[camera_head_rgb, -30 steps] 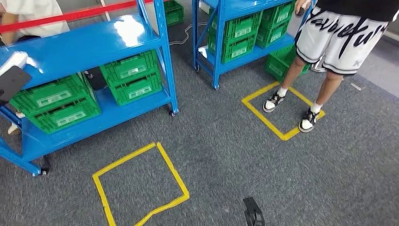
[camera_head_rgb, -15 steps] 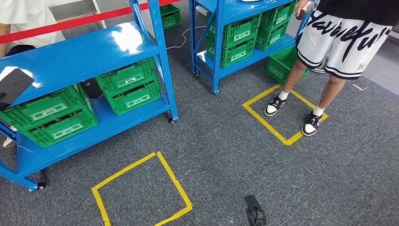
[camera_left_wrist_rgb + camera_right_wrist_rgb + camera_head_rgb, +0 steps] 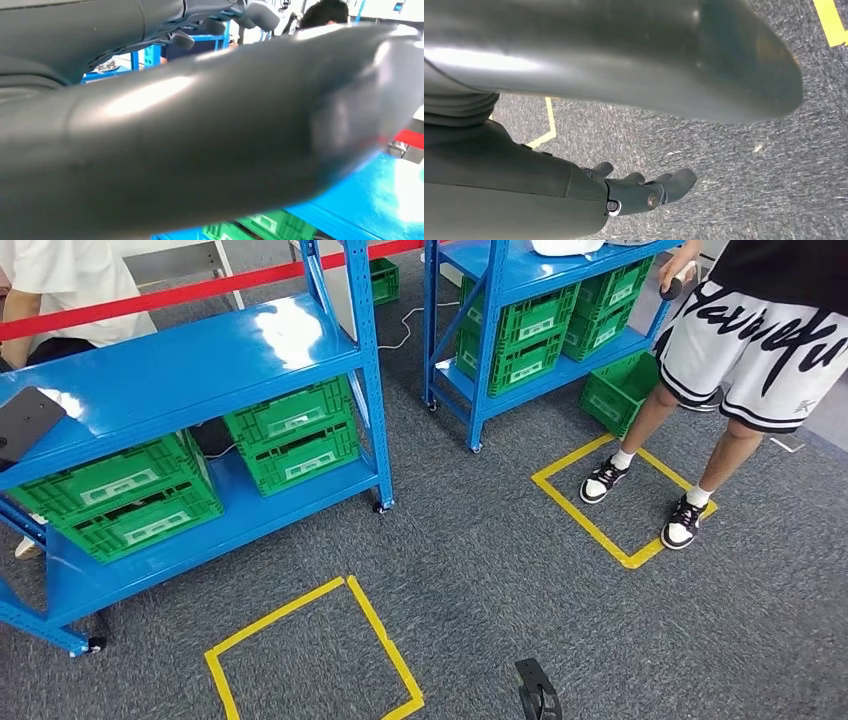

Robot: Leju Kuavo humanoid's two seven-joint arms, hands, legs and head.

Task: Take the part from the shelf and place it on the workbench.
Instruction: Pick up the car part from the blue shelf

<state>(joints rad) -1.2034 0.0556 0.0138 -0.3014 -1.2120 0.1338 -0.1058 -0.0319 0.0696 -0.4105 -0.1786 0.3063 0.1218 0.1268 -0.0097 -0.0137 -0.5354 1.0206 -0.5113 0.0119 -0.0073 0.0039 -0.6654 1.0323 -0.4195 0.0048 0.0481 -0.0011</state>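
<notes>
The whole view has slid (robot turning, racks unmoved): blue shelf (image 3: 180, 350) at ten o'clock, the part unidentifiable. Right hand (image 3: 639, 190) dangles loose-fingered, empty; left hand (image 3: 200, 140) fingers can't be read.

Two wheeled blue steel shelf racks (image 3: 200, 370) (image 3: 520, 270) side by side holding stacked green plastic crates (image 3: 290, 435), yellow tape floor squares (image 3: 310, 655) (image 3: 625, 500) before each.

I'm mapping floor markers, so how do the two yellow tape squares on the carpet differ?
The near tape square has nothing inside it, while a person stands on the far tape square, with one shoe inside it and the other over its edge. The near square runs off the head view's lower edge; the far one shows whole. Both are yellow outlines on grey carpet, each in front of a blue shelf.
</notes>
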